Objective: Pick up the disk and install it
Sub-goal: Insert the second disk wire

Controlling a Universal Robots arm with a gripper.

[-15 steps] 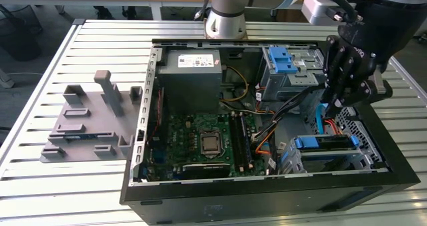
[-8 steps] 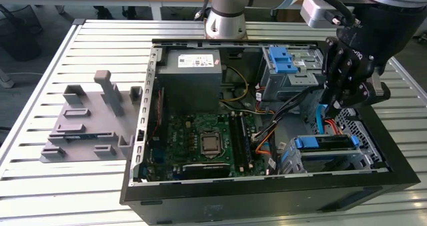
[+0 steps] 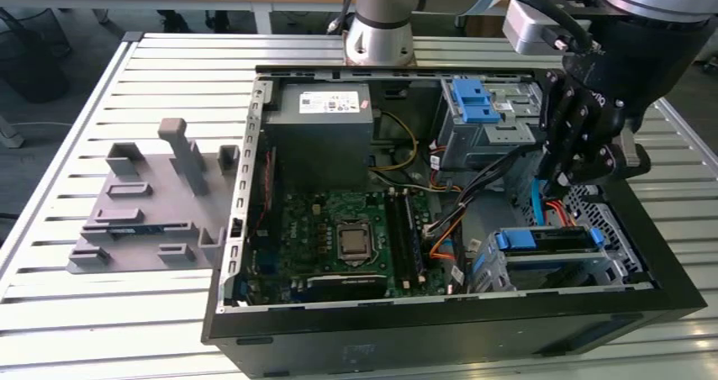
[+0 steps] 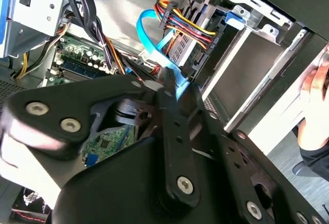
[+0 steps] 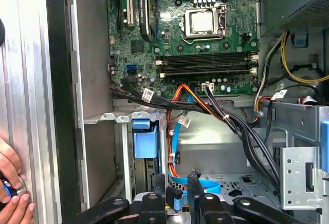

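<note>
Jaws drawn nearly together and holding nothing, the gripper (image 3: 572, 171) hovered just above the disk (image 3: 546, 240). The disk sat, blue frame showing, in the drive cage (image 3: 615, 266) at the computer case's (image 3: 449, 334) corner on the exterior view's right. I judged installation nearly finished; any further seating would call for a straight push clear of the blue cable (image 5: 208, 185).

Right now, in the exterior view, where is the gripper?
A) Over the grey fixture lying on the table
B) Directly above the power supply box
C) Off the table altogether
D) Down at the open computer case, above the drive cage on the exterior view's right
D: the gripper hangs at the open computer case, just above the drive cage on the exterior view's right, far from the grey fixture.
</note>
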